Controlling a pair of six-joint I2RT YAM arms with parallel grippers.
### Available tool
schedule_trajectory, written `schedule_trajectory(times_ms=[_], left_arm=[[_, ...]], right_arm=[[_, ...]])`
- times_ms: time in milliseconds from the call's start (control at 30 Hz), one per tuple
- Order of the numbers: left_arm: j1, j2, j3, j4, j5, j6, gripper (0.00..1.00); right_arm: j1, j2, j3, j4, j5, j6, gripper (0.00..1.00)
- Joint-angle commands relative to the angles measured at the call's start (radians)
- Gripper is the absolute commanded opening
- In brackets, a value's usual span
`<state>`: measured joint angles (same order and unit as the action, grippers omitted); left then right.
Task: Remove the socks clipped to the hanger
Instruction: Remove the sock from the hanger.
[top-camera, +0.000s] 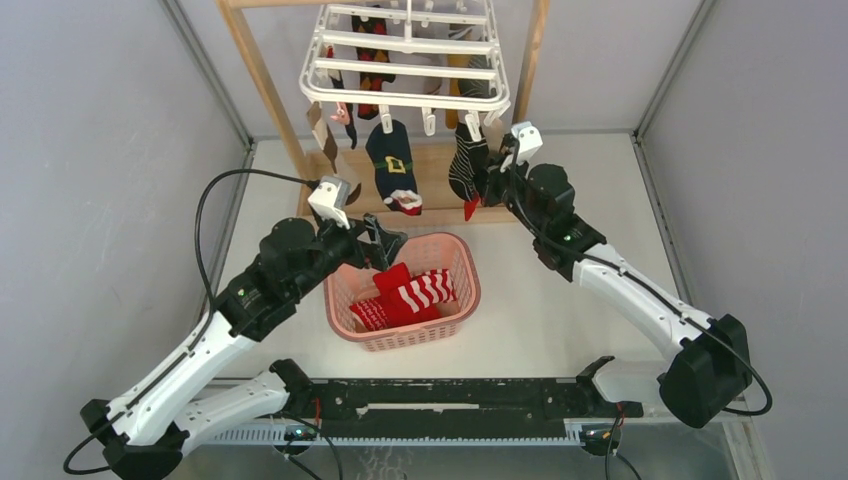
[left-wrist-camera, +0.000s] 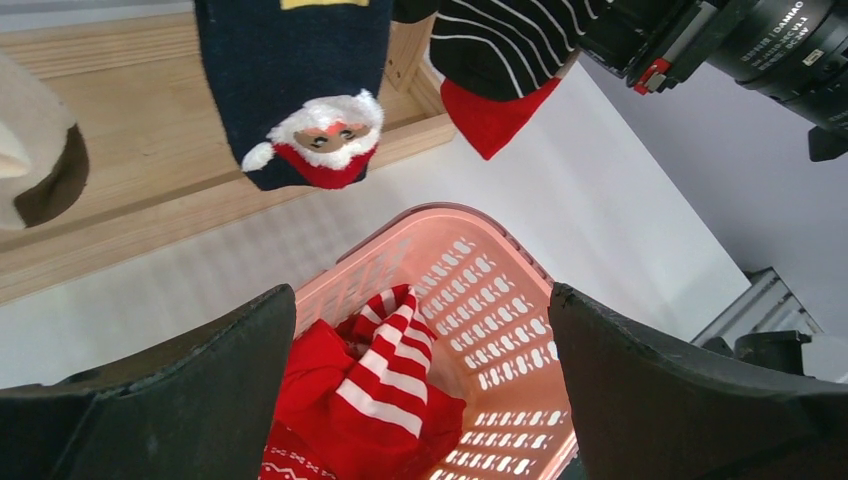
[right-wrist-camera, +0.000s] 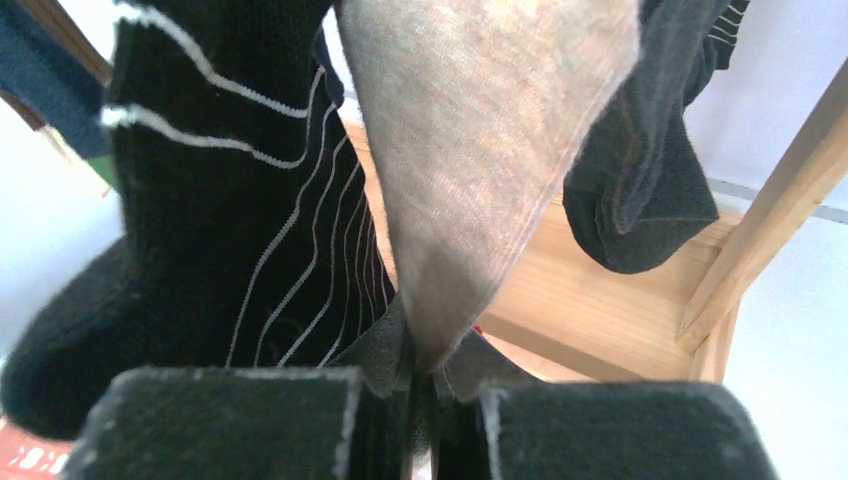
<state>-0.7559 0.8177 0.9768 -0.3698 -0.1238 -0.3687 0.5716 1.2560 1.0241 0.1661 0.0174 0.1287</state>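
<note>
My left end effector (left-wrist-camera: 422, 300) is hovering wide open over the basket (top-camera: 405, 340) holding red socks (top-camera: 400, 300). Beyond, my right end effector (right-wrist-camera: 420, 385) is pinching a beige sock (right-wrist-camera: 480, 130) clipped to the hanger (top-camera: 405, 98), likely needing a downward tug next.

Even, soft light, no hard shadows. White tabletop (top-camera: 540, 300) around the pink perforated plastic basket (top-camera: 412, 340) is bright, with faint shade along the basket's near side. Left wrist view: basket crisp, left gripper's black padded fingers (left-wrist-camera: 190, 400) soft. Right wrist view: close beige knit sock (right-wrist-camera: 480, 150) slightly blurred.
</note>
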Motion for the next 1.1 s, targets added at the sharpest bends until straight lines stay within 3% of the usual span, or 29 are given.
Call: schedule_trajectory(times_ms=[0, 800, 1067], left_arm=[[0.004, -0.019, 0.016, 0.023, 0.057, -0.026, 1.0], [-0.021, -0.003, -0.068, 0.138, 0.116, -0.07, 1.0], [-0.034, 0.009, -0.085, 0.169, 0.149, -0.075, 1.0]], right_arm=[[0.029, -0.045, 0.03, 0.007, -0.007, 0.004, 0.08], [0.22, -0.12, 0.031, -0.069, -0.02, 0.044, 0.07], [0.235, -0.129, 0.03, -0.051, -0.125, 0.141, 0.06]])
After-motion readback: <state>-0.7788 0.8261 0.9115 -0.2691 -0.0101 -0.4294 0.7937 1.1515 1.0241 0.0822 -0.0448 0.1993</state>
